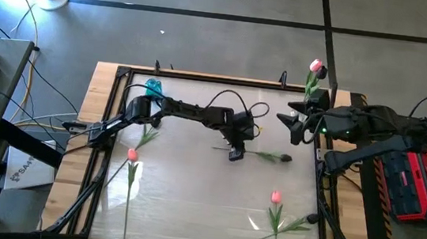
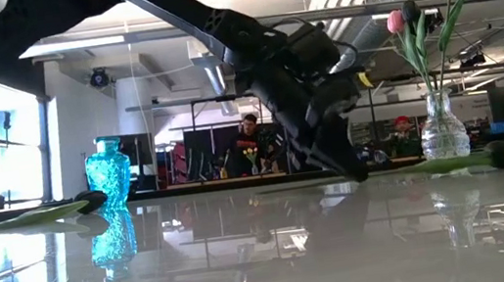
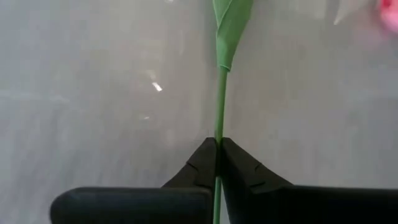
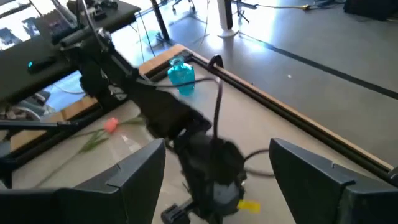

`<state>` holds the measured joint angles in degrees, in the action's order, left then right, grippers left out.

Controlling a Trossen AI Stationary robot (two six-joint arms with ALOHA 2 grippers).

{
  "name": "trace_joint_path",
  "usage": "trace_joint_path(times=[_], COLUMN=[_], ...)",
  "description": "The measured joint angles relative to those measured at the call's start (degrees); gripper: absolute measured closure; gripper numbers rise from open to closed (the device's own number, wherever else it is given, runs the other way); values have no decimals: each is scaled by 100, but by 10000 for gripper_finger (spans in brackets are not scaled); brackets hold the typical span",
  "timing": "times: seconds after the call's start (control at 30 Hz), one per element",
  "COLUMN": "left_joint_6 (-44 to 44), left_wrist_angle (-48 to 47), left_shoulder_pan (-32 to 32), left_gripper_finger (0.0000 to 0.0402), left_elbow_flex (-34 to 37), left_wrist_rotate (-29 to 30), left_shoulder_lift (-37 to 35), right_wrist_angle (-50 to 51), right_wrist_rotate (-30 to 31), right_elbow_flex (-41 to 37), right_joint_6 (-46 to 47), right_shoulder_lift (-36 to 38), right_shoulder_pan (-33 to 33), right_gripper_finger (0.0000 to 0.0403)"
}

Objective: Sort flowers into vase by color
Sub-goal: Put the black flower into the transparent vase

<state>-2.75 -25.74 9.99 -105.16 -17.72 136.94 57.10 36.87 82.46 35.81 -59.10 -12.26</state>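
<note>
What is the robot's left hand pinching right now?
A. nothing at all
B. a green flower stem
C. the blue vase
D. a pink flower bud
B: in the left wrist view the left hand has its two dark fingers shut tight on a thin green flower stem lying on the table.

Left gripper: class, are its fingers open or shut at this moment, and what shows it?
Shut. The left gripper has both fingertips pressed together on the green stem of the dark flower lying on the table.

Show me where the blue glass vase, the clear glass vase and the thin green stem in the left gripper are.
Blue glass vase (image 2: 108, 178): low view, on its body.
Clear glass vase (image 2: 443, 130): low view, on its round belly.
Thin green stem (image 3: 220, 102): left wrist view, just beyond the shut fingertips.
</note>
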Motion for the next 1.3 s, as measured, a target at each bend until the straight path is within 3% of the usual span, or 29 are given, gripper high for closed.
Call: trace_joint_path(times=[0.27, 1.07, 1.3], left_joint_6=[-689, -705, -464], left_wrist_angle=[-55, 500, 746], left_shoulder_pan=[289, 922, 934], left_gripper_finger=[401, 401, 401], left_elbow_flex=[-295, -309, -311], left_wrist_rotate=[-703, -726, -757], left_shoulder_lift=[-105, -1942, -2281], right_wrist_angle=[47, -85, -258], right_wrist_rotate=[81, 167, 301], right_elbow_flex=[-2, -1, -2], right_joint_6=[-10, -284, 66], right_shoulder_lift=[1, 69, 69], right_shoulder_pan=[1, 3, 96], right_gripper_finger=[128, 128, 128])
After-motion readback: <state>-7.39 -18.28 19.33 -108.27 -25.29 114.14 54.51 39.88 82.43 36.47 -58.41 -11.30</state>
